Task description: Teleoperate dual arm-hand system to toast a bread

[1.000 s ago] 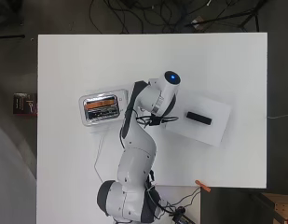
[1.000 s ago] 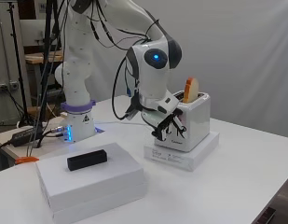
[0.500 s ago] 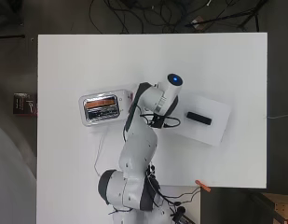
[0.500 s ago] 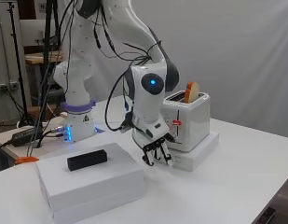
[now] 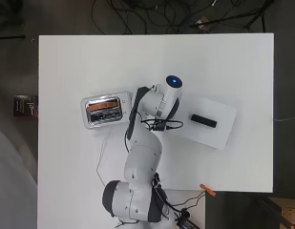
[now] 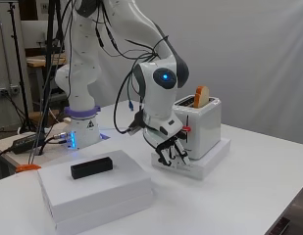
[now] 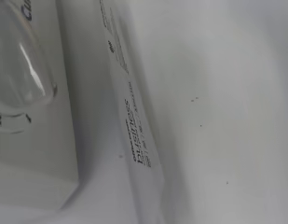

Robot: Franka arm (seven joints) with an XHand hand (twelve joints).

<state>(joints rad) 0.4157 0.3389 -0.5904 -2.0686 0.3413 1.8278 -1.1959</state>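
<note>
the white arm [image 6: 156, 93] bends down from its base at the left of the side view, its last link pointing toward the table. the hand [image 6: 171, 151] hangs low at the end of it, fingers [image 6: 182, 155] pointing downward and loosely curled, with nothing visible between them. the hand sits right in front of the toaster's near face, beside the low white platform [image 6: 210, 164] the toaster stands on; whether the fingertips touch that platform or the toaster's front cannot be told.

the toaster [image 6: 200, 127] is white and stands upright on the platform, to the right of the hand in the side view. a slice of bread [image 6: 201, 96] sticks up out of its slot, well above the hand. a small red lever [image 6: 187, 129] shows on the toaster's near face, just above the hand.

in the overhead view the toaster [image 5: 103, 109] lies left of the arm's wrist, with the bread [image 5: 103, 106] showing as an orange strip in the slot.

a white box [image 6: 94, 188] sits at the near left of the table, with a black block [image 6: 91, 167] lying on top, well apart from the hand.

the wrist view shows only white printed surfaces very close up.
</note>
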